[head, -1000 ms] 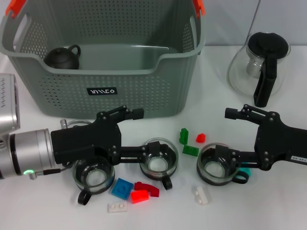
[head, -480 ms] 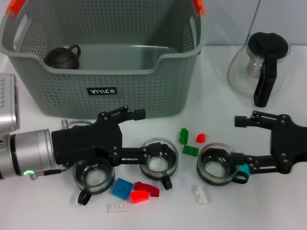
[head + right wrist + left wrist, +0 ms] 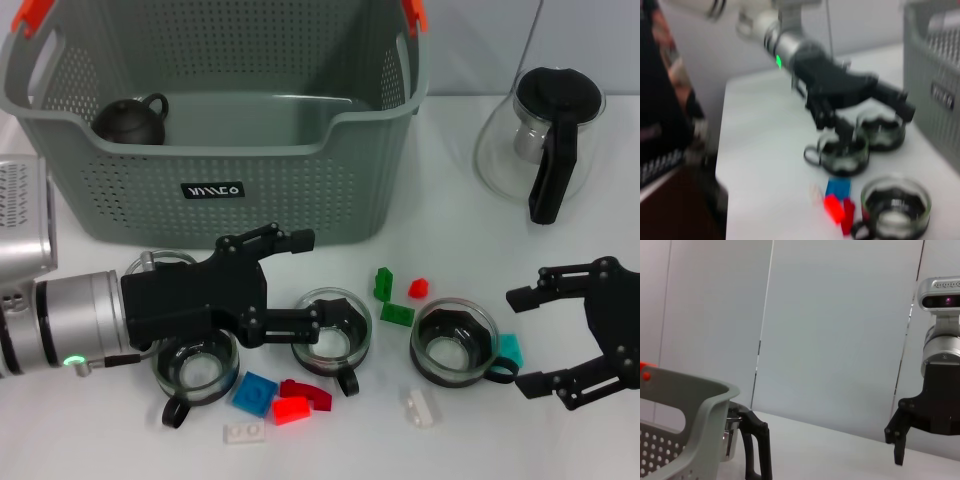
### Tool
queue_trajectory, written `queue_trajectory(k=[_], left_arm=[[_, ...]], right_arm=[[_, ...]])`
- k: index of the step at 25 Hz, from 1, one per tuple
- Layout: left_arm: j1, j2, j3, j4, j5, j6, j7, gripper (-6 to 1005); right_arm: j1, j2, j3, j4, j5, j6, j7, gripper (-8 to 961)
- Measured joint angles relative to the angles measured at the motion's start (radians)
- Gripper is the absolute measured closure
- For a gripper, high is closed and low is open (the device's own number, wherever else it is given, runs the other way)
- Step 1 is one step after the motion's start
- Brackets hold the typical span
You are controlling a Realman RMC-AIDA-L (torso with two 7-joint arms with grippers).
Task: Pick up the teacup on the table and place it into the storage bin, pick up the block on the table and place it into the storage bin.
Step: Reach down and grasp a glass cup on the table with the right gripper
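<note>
Right gripper [image 3: 545,342] has pulled back to the right, away from the glass teacup [image 3: 456,341] it was straddling a sec ago; its black fingers are now spread wide & empty, hovering just beside that cup w/o touching it. Left gripper [image 3: 310,281] has shifted a little too, toward the middle.

Left gripper's jaws are apart, upper finger up near the front wall of the large grey-green perforated plastic storage bin [image 3: 225,195], lower finger reaching to the rim of the middle glass teacup [image 3: 331,340] — can't tell if it actually grips it. A third glass teacup [image 3: 196,365] sits on the white counter [image 3: 470,235] under the left arm's black body.

The bin stands at the back of the counter, orange-red handle clips on its top corners, small black label w/ white lettering on the front. Inside, at its left end, a small dark teapot [image 3: 131,121].

Blocks are all on the counter, none in the bin: green ones [image 3: 391,298] & a small red one [image 3: 418,288] between the middle & right cups; blue block [image 3: 256,392] touching red blocks [image 3: 296,401] in front of the middle cup; white block [image 3: 245,432] near the front edge, another white one [image 3: 420,406] below the right cup; teal block [image 3: 508,349] just beside the right cup's handle.

A glass carafe w/ black lid & handle [image 3: 542,140] stands well apart at the back right.
</note>
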Motion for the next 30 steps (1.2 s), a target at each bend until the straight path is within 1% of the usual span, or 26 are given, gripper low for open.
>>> queue_trajectory(k=[3,8,15,16,17,22,30], left_arm=[[-0.002,-0.001,-0.001,-0.007,0.0,-0.008,0.0,52],[-0.003,-0.001,-0.008,-0.02,-0.001,-0.013,0.006,52],[0.004,-0.001,-0.009,-0.028,-0.003,-0.024,0.014,52],[0.004,-0.001,-0.009,-0.028,-0.004,-0.024,0.014,52],[0.005,-0.001,-0.009,-0.028,-0.005,-0.024,0.014,52],[0.006,-0.001,-0.009,-0.03,-0.008,-0.024,0.014,52],[0.008,-0.001,-0.009,-0.044,-0.008,-0.024,0.025,52]], right_arm=[[0.033,0.005,-0.051,-0.044,-0.067,0.005,0.065,11],[0.083,0.011,-0.129,-0.048,-0.161,0.055,0.138,12],[0.089,0.015,-0.312,-0.029,-0.146,0.187,0.166,12],[0.091,0.015,-0.357,-0.017,-0.127,0.215,0.166,12],[0.091,0.015,-0.357,-0.017,-0.127,0.215,0.166,12],[0.098,0.015,-0.48,0.016,-0.112,0.295,0.17,12],[0.101,0.013,-0.602,0.032,-0.146,0.372,0.205,12]])
